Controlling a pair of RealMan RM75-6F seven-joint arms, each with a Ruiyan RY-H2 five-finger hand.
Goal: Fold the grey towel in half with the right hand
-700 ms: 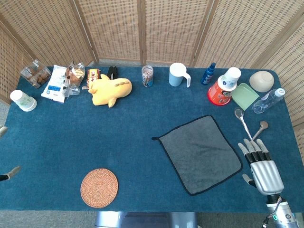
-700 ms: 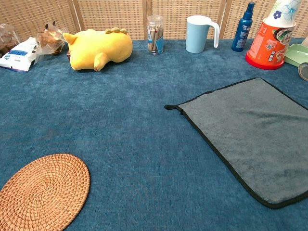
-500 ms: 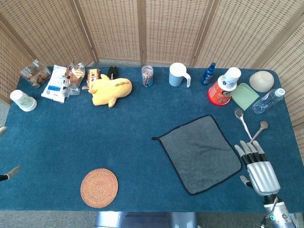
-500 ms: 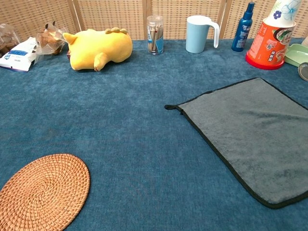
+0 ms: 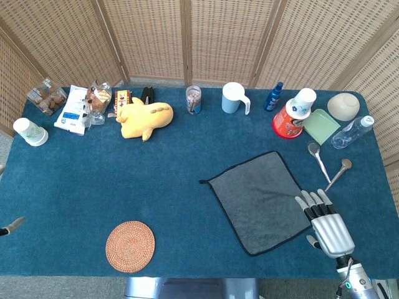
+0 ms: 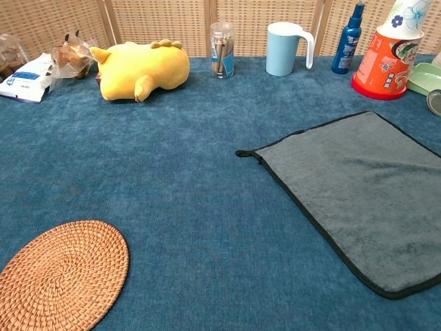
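1. The right hand point(image 5: 325, 223) is sliding in from the table's right edge; half a second ago it sat clear of the towel point(image 5: 262, 200), and now its fingers point(image 5: 310, 201) are reaching over the towel's right hem.
2. Those fingers are spread apart and flat, holding nothing.
3. The towel is lying flat and unfolded on the table point(image 5: 93, 180), toward the front right corner, turned at an angle; it has not shifted, and the chest view shows it point(image 6: 365, 186) undisturbed.
4. That shift suggests the approach is ending and the grasp of the right hem is coming next; the fold itself is not yet begun.
5. The left hand point(image 5: 11, 225) is barely showing at the left edge, and I cannot tell how its fingers lie.
6. Two spoons point(image 5: 329, 168) are lying just beyond the hand.
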